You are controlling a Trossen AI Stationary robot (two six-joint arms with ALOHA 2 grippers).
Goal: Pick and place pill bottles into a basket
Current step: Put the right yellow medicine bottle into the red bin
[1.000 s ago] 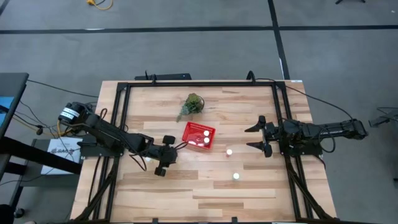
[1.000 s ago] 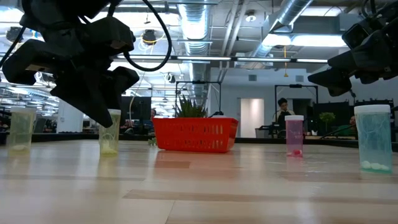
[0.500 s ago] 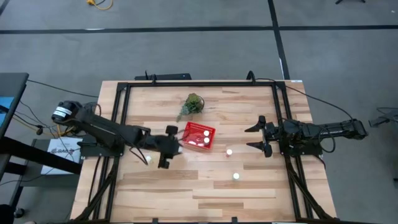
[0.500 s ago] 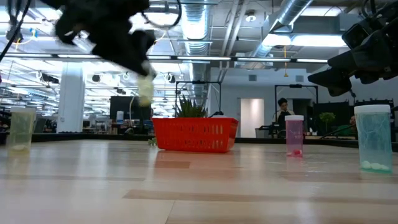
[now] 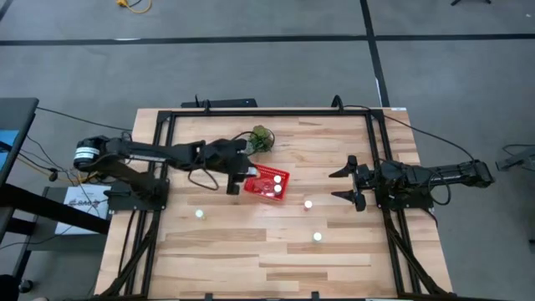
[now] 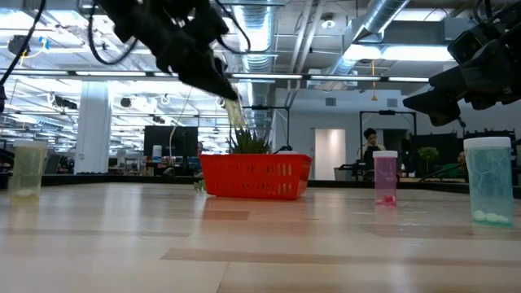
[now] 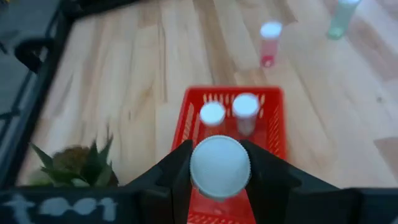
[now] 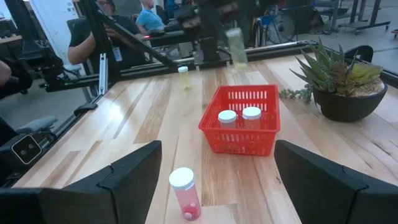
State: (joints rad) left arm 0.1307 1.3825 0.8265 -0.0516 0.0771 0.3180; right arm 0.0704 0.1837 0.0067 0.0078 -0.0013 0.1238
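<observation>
The red basket sits mid-table with two white-capped pill bottles standing in it. My left gripper hovers at the basket's left edge, above its rim, shut on a yellowish pill bottle with a white cap. Three more bottles stand on the table: one left of the basket, a pink one and one nearer the front. My right gripper waits open at the table's right side. My left gripper pinches the bottle's sides between its two fingers, close under the white cap. The fingers slant down from the table's left. The bottle is lifted clear and hangs tilted below the fingertips, its bottom end toward the basket.
A potted green plant stands just behind the basket, close to my left arm. A black frame runs round the table's edges. People sit in the room beyond the table in the right wrist view.
My left gripper has risen from the table with the yellowish bottle and gone toward the far edge and the basket. The bottle, which stood upright on the table left of the basket, is now lifted clear and tilted above the basket's left edge.
</observation>
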